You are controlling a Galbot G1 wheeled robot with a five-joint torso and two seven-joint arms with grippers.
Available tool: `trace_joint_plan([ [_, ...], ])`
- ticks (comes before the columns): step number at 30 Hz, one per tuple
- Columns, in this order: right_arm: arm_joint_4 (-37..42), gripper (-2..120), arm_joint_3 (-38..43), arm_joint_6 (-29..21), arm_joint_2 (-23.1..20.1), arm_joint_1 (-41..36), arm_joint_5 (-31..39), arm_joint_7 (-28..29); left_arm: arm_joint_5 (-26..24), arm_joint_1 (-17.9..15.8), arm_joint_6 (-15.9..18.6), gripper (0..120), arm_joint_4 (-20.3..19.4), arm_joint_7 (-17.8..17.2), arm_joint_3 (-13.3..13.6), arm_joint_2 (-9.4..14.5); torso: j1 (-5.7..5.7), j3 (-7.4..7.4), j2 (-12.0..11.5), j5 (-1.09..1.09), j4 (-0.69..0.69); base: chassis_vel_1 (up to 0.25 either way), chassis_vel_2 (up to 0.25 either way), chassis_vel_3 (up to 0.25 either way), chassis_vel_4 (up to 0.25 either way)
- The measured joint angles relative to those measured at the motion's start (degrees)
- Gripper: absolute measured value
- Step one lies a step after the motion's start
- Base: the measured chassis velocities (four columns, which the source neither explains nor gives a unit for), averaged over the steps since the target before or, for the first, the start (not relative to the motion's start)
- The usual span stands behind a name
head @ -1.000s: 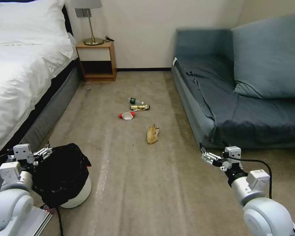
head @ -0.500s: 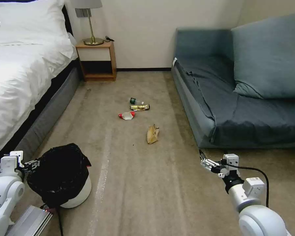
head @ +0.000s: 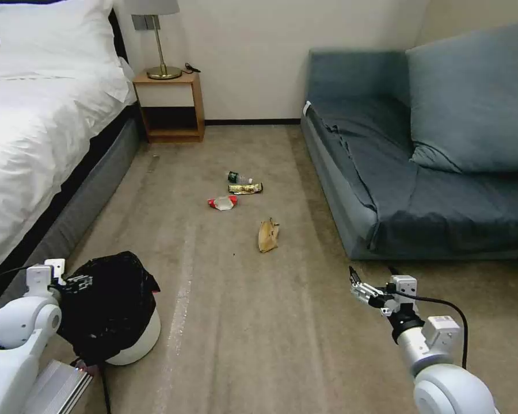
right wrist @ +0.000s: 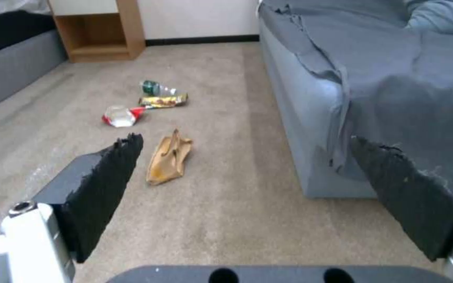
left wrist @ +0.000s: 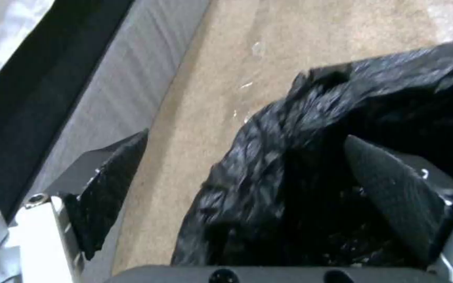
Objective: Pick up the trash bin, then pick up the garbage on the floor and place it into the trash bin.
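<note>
Head view first, from left to right. Low in the left corner the left gripper (head: 79,282) sits at the rim of the trash bin (head: 133,339), a small white bin with a black bag (head: 112,299) hanging over its top. The left wrist view shows its two fingers apart, one finger (left wrist: 394,196) over the black bag and the other finger (left wrist: 106,188) out over the carpet (head: 242,322), so the rim lies between them and is not pinched yet.

The bin stands on the floor beside the bed (head: 34,144).

Near the middle of the frame lies the garbage: a red and white wrapper (head: 223,202), a little bottle (head: 237,177), a gold wrapper (head: 246,188) just beside it, and a crumpled brown paper bag a bit closer.

Low on the right the right gripper (head: 360,286) hangs in the air in front of the blue sofa (head: 420,190), fingers wide apart, holding nothing.

I think the step now is grabbing the bin. To do it well, the fingers should go down over the hard rim, not just the loose bag, then squeeze firmly and lift straight up so the bin does not tip.
</note>
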Motion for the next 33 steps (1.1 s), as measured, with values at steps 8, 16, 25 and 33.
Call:
trace_joint_plan([
  [8, -0.1, 100, -0.1, -0.1, 1.5, 0.6, 0.0, 0.0, 2.0, -1.5, -0.4, 100, 2.9, 1.1, 1.9, -0.5, 0.00, 0.00, 0.0, 0.00, 0.00, 0.000, 0.000, 0.000, 0.000],
  [16, -0.1, 100, -0.3, -0.2, 2.4, 0.4, -0.3, 0.1, 4.6, -2.0, -2.0, 89, 5.2, 2.6, 3.5, -1.6, 0.00, 0.00, 0.0, -0.01, 0.01, 0.000, 0.000, 0.000, 0.000],
  [25, 0.7, 100, 0.9, -1.1, 1.7, 0.5, 0.7, 0.3, 6.0, -4.4, -4.3, 56, 9.6, 2.6, 4.5, -2.0, 0.00, 0.00, 0.0, 0.03, 0.01, 0.000, 0.000, 0.000, 0.000],
  [33, 1.4, 100, 0.4, -2.0, 2.6, -0.2, 0.5, 0.4, 5.9, -3.8, -6.8, 26, 10.8, 3.4, 3.5, -1.8, 0.00, 0.00, 0.0, 0.00, 0.01, 0.000, 0.000, 0.000, 0.000],
])
